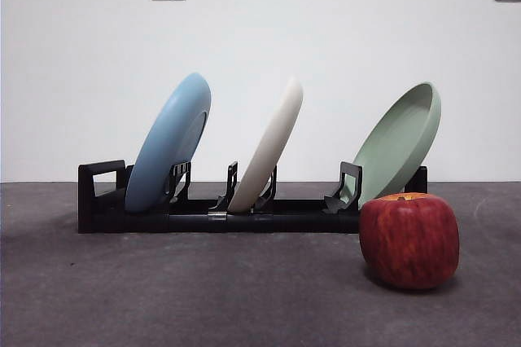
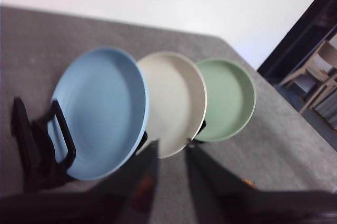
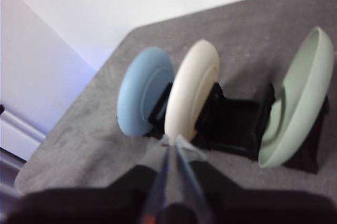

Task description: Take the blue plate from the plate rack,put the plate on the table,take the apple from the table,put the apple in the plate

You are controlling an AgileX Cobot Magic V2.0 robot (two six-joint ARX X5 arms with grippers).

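Note:
The blue plate (image 1: pixel 167 147) leans in the left end slot of the black plate rack (image 1: pixel 102 196), beside its looped handle. The red apple (image 1: pixel 409 241) stands on the grey table (image 1: pixel 203 290) in front of the rack's right end. Neither arm shows in the front view. In the left wrist view my left gripper (image 2: pixel 172 151) is nearly shut and empty, some way short of the blue plate (image 2: pixel 100 111) and the rack (image 2: pixel 31 150). In the right wrist view my right gripper (image 3: pixel 172 141) is shut and empty, apart from the rack (image 3: pixel 237 124) and the blue plate (image 3: pixel 139 95). The apple's top shows at the lower right of the left wrist view.
A cream-white plate (image 1: pixel 273 143) leans in the rack's middle slot and a pale green plate (image 1: pixel 399 143) in its right slot, just behind the apple. A white wall with sockets stands behind the table. The table's edges show in both wrist views.

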